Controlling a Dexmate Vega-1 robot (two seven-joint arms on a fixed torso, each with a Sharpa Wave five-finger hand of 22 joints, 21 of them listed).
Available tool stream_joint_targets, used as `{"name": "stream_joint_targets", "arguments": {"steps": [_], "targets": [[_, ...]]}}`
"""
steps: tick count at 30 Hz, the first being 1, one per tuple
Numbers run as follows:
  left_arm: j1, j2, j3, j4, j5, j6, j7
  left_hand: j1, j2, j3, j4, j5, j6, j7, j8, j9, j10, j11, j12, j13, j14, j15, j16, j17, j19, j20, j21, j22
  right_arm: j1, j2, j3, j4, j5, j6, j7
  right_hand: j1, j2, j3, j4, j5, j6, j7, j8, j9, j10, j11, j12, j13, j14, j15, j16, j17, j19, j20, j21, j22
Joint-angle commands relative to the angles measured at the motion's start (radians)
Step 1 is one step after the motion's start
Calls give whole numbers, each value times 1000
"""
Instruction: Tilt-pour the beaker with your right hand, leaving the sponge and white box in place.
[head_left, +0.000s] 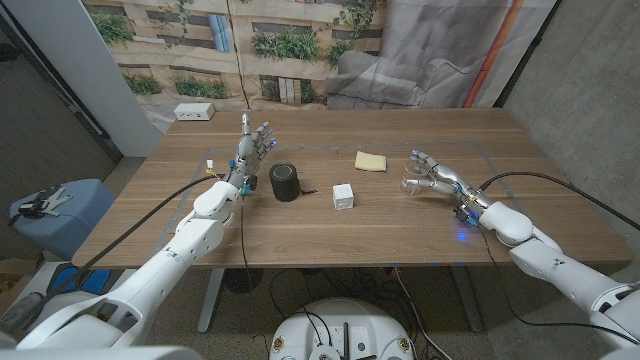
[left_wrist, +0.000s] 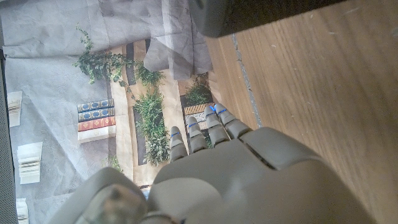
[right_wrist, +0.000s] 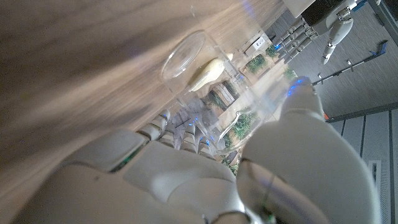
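A clear beaker (head_left: 413, 182) is at the table's right side, beside my right hand (head_left: 437, 176), whose fingers are open. In the right wrist view the beaker (right_wrist: 211, 81) looks tilted, with one round end (right_wrist: 183, 55) toward the wood and my right hand (right_wrist: 205, 174) open beside its wall. The yellow sponge (head_left: 371, 161) lies beyond the middle of the table, left of that hand. A small white box (head_left: 343, 196) stands nearer the middle. My left hand (head_left: 254, 146) stands upright with its fingers apart and holds nothing.
A black cylinder (head_left: 284, 182) stands just right of my left hand and also shows in the left wrist view (left_wrist: 249, 15). A white power strip (head_left: 194, 112) lies at the far left corner. Bare wood (head_left: 400, 230) stretches along the near edge.
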Motion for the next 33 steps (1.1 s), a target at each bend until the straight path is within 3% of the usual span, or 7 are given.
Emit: {"name": "stream_joint_targets", "arguments": {"steps": [1,8,16,26,33], "targets": [[0,0,0,0,0,0,0,1,25,-6,-3,4,3,-4,4,4,9,-1,6,3,7,1,5,5,6,-10,7,3,-13,-17,29,-46,37,-12,4,-20,-2,-13,3,5,-5,9,-8,-2,-14,1,1,-5,-23,-2,2,0,-9,-2,1,0],[0,0,0,0,0,0,0,1,25,-6,-3,4,0,-4,3,4,9,-1,6,3,7,0,5,5,6,-10,7,3,-65,-41,70,-155,101,-91,-15,-78,-10,-40,29,7,-3,27,-24,-4,-23,9,3,-24,-27,6,6,-5,-15,2,3,0],[0,0,0,0,0,0,0,1,26,-6,-3,4,2,-5,3,4,10,2,6,3,6,0,5,5,6,-10,7,3,-122,-79,109,-287,86,-205,-105,-128,-7,-60,53,9,12,42,-33,-6,-23,-2,6,-43,-24,-5,11,-11,-16,-2,6,0],[0,0,0,0,0,1,0,1,25,-6,-3,4,3,-4,4,4,8,0,5,3,6,0,5,5,6,-10,7,3,-178,-80,154,-407,109,-324,-204,-227,19,-90,106,9,32,83,-50,-6,-4,-20,12,-81,4,-14,23,-21,0,-18,12,0],[0,0,0,-1,0,1,0,1,25,-6,-3,4,1,-3,3,4,9,0,6,3,6,1,5,5,6,-10,7,3,-198,-61,172,-471,121,-385,-261,-272,33,-102,130,7,32,86,-61,-7,-2,-24,11,-100,37,-10,34,-27,19,-21,17,0]]}}
